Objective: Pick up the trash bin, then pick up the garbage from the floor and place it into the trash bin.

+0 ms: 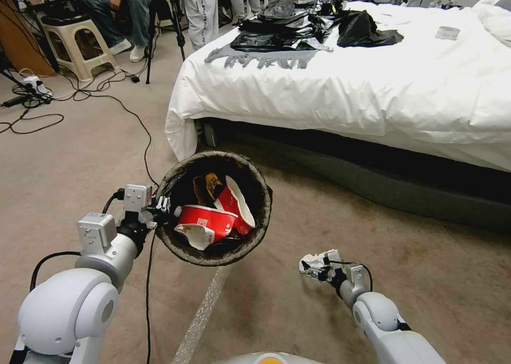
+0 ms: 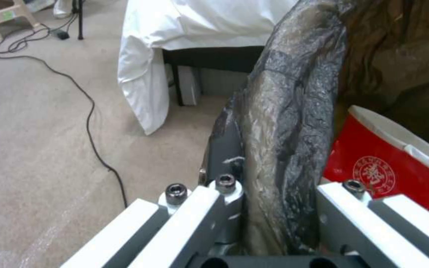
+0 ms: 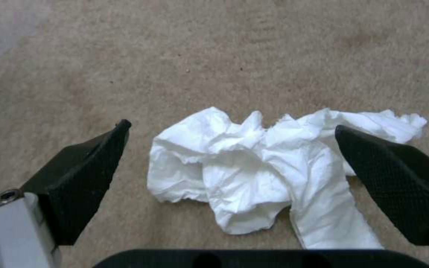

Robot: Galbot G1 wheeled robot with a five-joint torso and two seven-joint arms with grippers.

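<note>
One arm holds the bin up; the other hangs over a crumpled paper on the floor.

The left gripper (image 1: 162, 207) reaches forward from the robot's left side, and its fingers are pinched tight on the rim of the trash bin (image 1: 183, 175), one finger inside and one outside the dark bag. The bin sits in the air above the floor, tipped a little toward the robot, with red-and-white paper cups (image 1: 213, 220) and a dark wrapper inside. The right gripper (image 3: 232, 149) stretches low to the robot's right, its black fingers (image 3: 85, 178) spread wide with the white paper (image 3: 254, 167) lying on the carpet (image 1: 372, 225) between them, not squeezed. Behind stands a bed (image 1: 372, 87) with white sheets and black bags on top. Black cables (image 1: 122, 108) trail across the floor near a plastic stool (image 1: 74, 44).
</note>
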